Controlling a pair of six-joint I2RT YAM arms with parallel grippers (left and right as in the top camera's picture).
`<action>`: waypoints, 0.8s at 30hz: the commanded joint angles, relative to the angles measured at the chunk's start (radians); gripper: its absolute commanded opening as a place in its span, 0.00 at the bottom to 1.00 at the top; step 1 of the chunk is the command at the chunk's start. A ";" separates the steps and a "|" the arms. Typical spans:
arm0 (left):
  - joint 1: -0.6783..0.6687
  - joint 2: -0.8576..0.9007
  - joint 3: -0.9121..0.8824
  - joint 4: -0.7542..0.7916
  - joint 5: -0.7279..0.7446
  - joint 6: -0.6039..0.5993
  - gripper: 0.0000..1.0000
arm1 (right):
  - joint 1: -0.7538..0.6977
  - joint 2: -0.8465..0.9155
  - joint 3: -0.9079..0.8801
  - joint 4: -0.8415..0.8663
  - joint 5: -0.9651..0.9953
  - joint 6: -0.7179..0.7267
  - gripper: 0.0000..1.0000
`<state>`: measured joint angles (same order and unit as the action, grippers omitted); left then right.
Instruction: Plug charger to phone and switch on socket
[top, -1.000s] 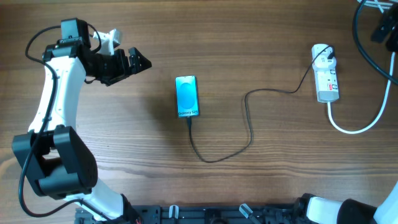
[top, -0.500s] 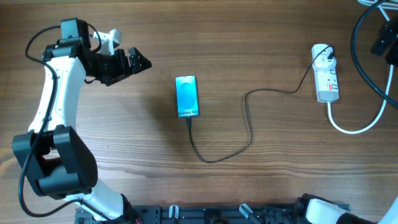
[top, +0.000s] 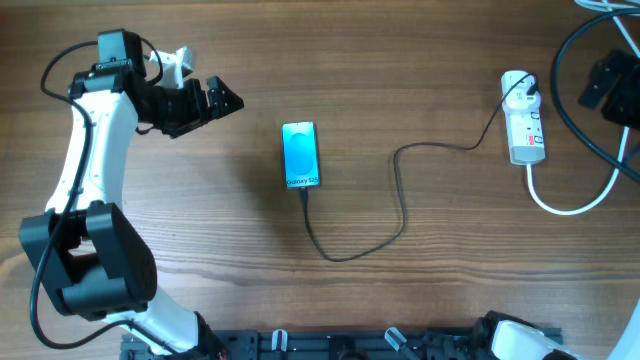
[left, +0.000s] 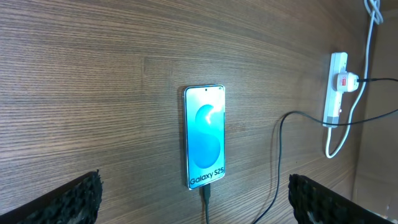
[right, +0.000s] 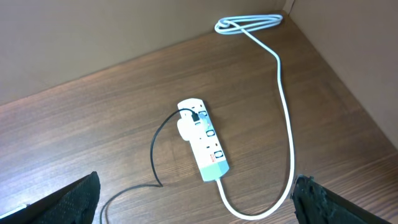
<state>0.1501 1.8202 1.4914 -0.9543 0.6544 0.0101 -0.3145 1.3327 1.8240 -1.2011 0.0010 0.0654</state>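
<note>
The phone (top: 301, 155) lies flat mid-table, its blue-green screen lit, "Galaxy S25" at its near end. The dark charger cable (top: 400, 190) is plugged into that end and loops right to its white adapter in the socket (top: 523, 130). The phone (left: 204, 137) and cable show in the left wrist view, the socket (right: 204, 139) in the right wrist view. My left gripper (top: 215, 100) is open and empty, left of the phone. My right gripper (top: 605, 85) is open and empty, at the right edge beside the socket.
The socket's thick white cord (top: 575, 195) curves off to the right and runs to a bundle at the far corner (right: 249, 23). A low wall borders the table's far and right sides.
My right arm has shifted a little left and back toward me, closer to the socket. The left arm, phone and cable have not moved.
</note>
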 joint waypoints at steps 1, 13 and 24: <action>0.003 -0.008 -0.001 0.000 -0.002 0.005 1.00 | 0.023 -0.038 -0.024 0.003 0.006 -0.010 1.00; 0.003 -0.008 -0.001 0.000 -0.002 0.005 1.00 | 0.093 -0.114 -0.214 0.003 0.006 -0.010 1.00; 0.003 -0.008 -0.001 0.000 -0.002 0.005 1.00 | 0.286 -0.139 -0.406 0.011 0.006 -0.011 1.00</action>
<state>0.1501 1.8202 1.4914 -0.9543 0.6544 0.0101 -0.0792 1.2041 1.4548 -1.1992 0.0010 0.0654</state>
